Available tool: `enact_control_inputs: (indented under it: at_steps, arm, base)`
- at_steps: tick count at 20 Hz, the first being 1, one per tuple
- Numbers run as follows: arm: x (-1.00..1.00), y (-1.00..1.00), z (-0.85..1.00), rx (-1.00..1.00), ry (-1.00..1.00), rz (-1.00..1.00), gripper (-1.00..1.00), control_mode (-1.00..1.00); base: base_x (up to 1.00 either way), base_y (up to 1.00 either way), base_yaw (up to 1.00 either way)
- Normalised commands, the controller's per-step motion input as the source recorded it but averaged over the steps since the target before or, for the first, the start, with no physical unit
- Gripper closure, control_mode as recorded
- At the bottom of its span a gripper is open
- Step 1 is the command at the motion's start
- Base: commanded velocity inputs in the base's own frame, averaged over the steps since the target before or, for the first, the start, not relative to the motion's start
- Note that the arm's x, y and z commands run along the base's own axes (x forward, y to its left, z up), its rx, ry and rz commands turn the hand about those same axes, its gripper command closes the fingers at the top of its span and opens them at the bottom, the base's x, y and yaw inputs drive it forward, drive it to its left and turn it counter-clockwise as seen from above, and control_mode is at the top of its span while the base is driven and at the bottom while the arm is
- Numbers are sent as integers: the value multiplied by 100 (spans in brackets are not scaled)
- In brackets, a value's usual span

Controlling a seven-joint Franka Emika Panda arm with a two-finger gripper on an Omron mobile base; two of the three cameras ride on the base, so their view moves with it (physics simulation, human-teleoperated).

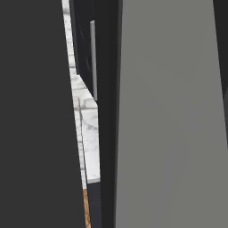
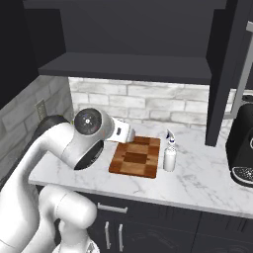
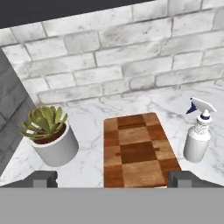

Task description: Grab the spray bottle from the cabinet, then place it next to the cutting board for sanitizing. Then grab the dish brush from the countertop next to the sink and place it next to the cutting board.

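Hand view carries no readable writing: neither the spray bottle [image 3: 199, 136] nor the white pot [image 3: 57, 146] shows a brand or label. Going left to right there, a green succulent [image 3: 45, 122] sits in that pot at about nine o'clock, the cutting board [image 3: 138, 150] lies in the middle running toward six o'clock, and the bottle stands upright at about three o'clock, just beside the board's right edge and apart from it. All three rest on the white marble countertop [image 3: 87, 168], with a pale brick wall [image 3: 131, 57] behind. The pincer [image 3: 112, 178] has its two dark fingertips [image 3: 41, 178] set wide apart at the lower edge, clamped on nothing; the board's near end lies between them, and the bottle is just above the right tip.

Right base view shows the white arm [image 2: 59, 148] rising from seven o'clock, bent at a round joint and reaching toward the board [image 2: 136, 156]; the hand hangs over the board's left rear corner. The bottle [image 2: 170, 155] stands at the board's right side. At two o'clock hangs the open black cabinet [image 2: 225, 74] door with its grey bar handle [image 2: 240, 79], and a black coffee machine [image 2: 242, 148] stands at three o'clock.

Left base view is mostly blocked by dark panels, with a strip of marble [image 1: 89, 133] between them.
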Motion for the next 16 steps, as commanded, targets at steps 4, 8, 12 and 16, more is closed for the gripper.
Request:
enact_control_inputs:
  at_steps: [4,8,12,16]
  arm:
    - [0,20,-24,0,0,0,-100,-100]
    - [7,36,-31,0,0,0,-100,-100]
    - [1,48,-9,0,-1,0,-100,-100]
    - [-13,59,-11,0,0,0,-100,-100]
  base:
    - [0,0,0]
    - [0,0,0]
    - [0,0,0]
    - [0,0,0]
